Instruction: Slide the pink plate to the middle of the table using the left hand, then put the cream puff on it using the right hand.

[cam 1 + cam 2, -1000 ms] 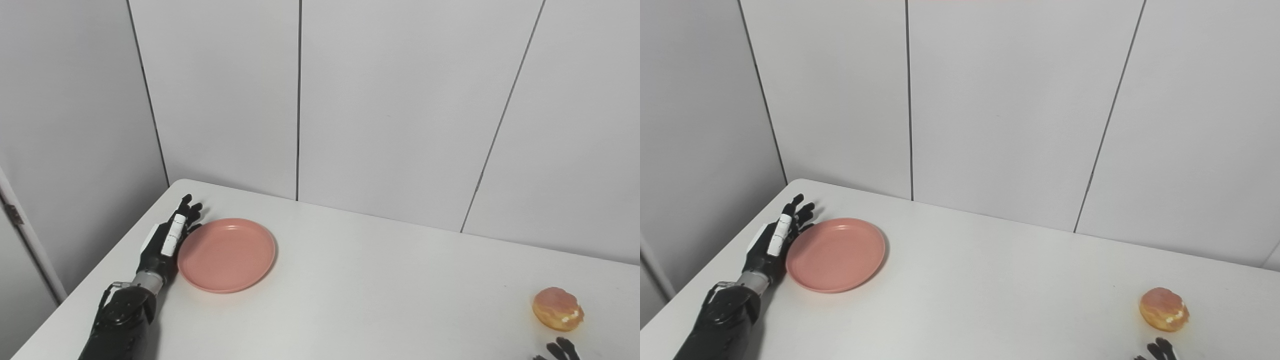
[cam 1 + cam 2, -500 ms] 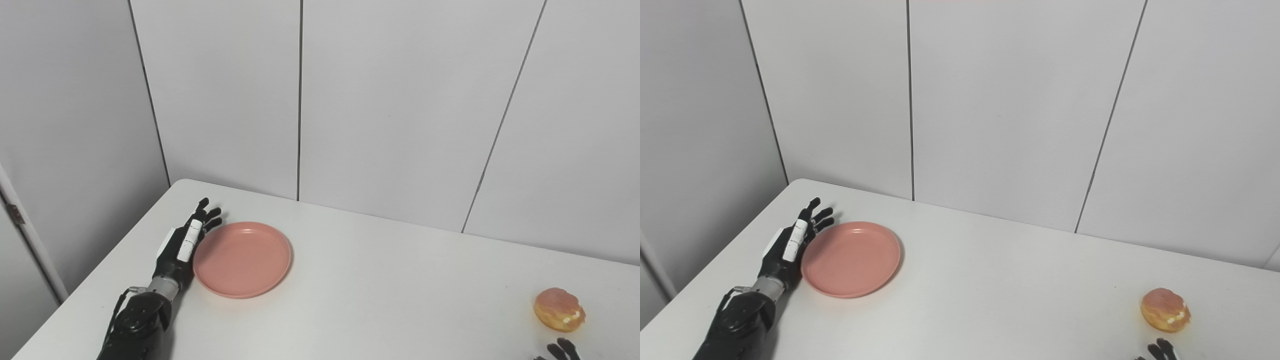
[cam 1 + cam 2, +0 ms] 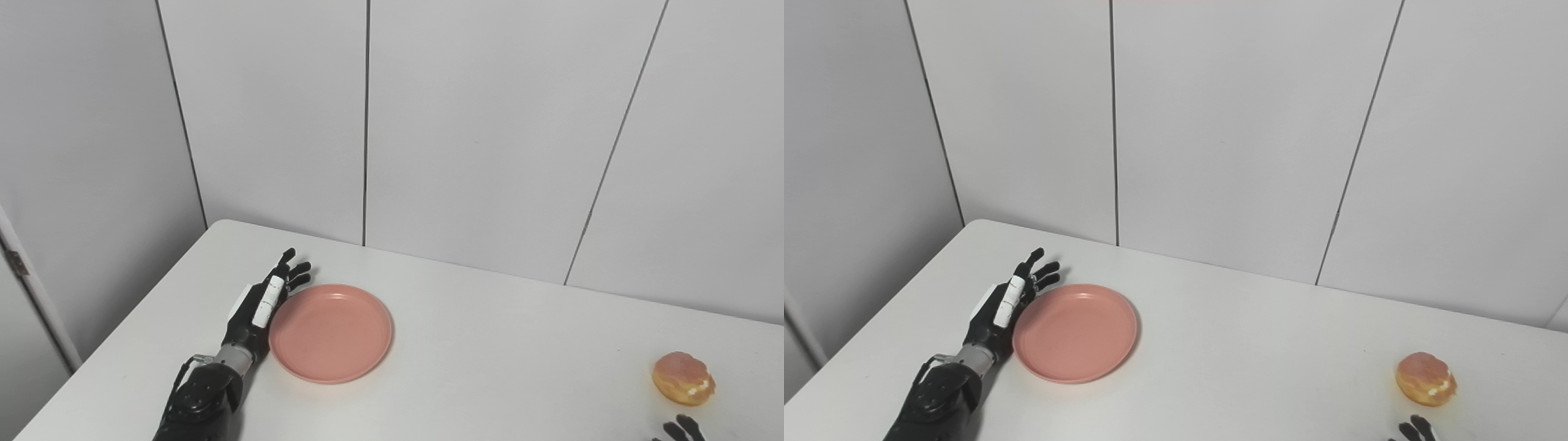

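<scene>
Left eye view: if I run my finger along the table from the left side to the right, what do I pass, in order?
Left hand → pink plate → bare stretch of white table → cream puff. The right hand only peeks in at the bottom edge, just below the cream puff.

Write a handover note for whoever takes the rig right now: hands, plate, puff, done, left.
Left robot hand: open, flat against the plate's left edge, mid-push.
Right robot hand: only fingertips show at the bottom edge, near the puff; state unclear.
Plate: left of the table's middle, empty.
Puff: on the table, far right, untouched.
Done: slide begun.
Left: finish slide to the middle, then puff onto plate.
</scene>
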